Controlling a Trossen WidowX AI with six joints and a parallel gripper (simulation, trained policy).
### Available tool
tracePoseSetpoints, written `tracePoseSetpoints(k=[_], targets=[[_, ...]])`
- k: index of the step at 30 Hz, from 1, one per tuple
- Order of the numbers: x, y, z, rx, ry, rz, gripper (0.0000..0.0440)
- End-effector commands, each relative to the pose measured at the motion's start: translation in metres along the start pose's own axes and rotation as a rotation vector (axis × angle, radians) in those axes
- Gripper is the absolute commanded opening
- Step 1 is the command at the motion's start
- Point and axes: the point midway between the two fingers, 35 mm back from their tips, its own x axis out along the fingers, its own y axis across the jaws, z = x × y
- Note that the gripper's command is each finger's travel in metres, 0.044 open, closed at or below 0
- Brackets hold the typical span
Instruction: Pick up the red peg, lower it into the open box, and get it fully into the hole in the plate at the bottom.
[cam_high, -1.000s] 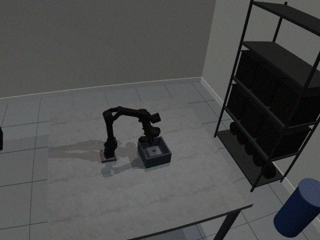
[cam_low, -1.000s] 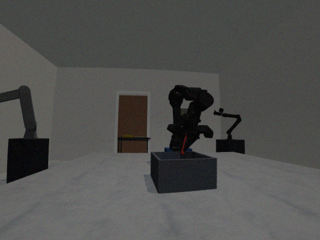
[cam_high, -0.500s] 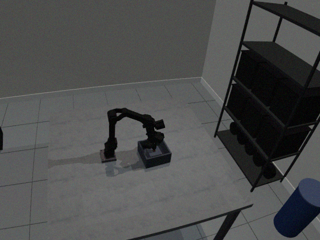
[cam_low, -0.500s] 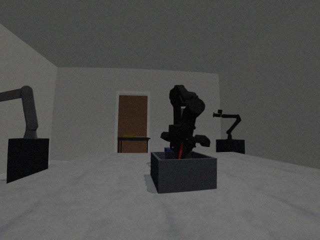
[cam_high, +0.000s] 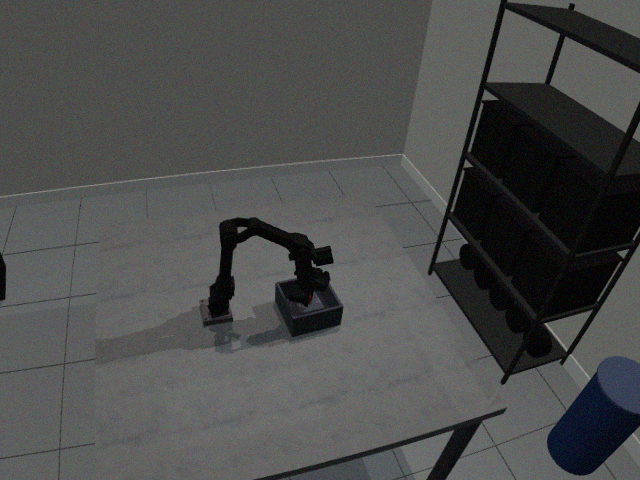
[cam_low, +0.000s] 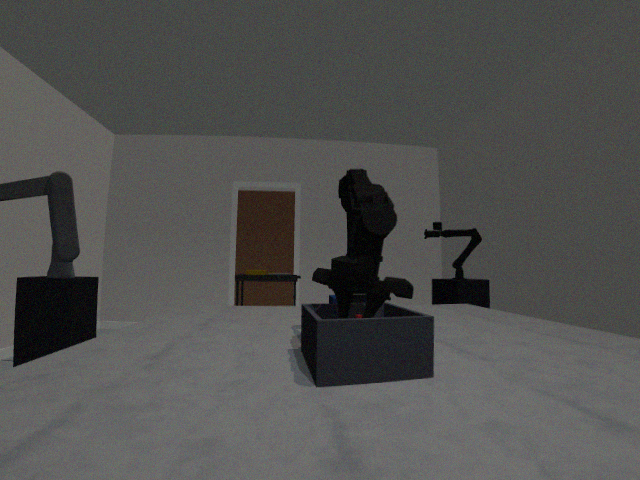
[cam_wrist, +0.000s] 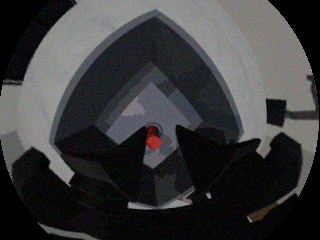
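Now at the release or the last of the insertion, with the red peg (cam_high: 309, 298) (cam_low: 358, 315) (cam_wrist: 154, 142) at the centre of the wrist view, inside the box (cam_high: 316, 322) (cam_low: 374, 351) (cam_wrist: 110, 75), lower end seemingly at the hole (cam_wrist: 159, 124) in the plate (cam_wrist: 155, 100), depth impossible to tell. Around it, in the lower middle of that view, the claw (cam_high: 309, 301) (cam_low: 355, 316) (cam_wrist: 161, 128), parted moderately and gripping nothing. Next, check the seating before lifting straight up, or press down if still proud

box walls (cam_high: 316, 322) (cam_low: 374, 352) (cam_wrist: 197, 55): around jaws (cam_high: 309, 302) (cam_low: 356, 314) | red peg (cam_high: 309, 298) (cam_low: 358, 315) (cam_wrist: 154, 141): between fingertips | above rim: arm
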Motion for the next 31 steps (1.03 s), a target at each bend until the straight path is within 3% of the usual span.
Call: tracePoseSetpoints(k=[1,11,31], targets=[[-0.001,0.022,0.019,-0.018,-0.019,0.072,0.0203],[-0.013,0.037,0.037,-0.036,0.020,0.105,0.0440],[-0.068,0.092,0.067,-0.083,0.034,0.280,0.0440]])
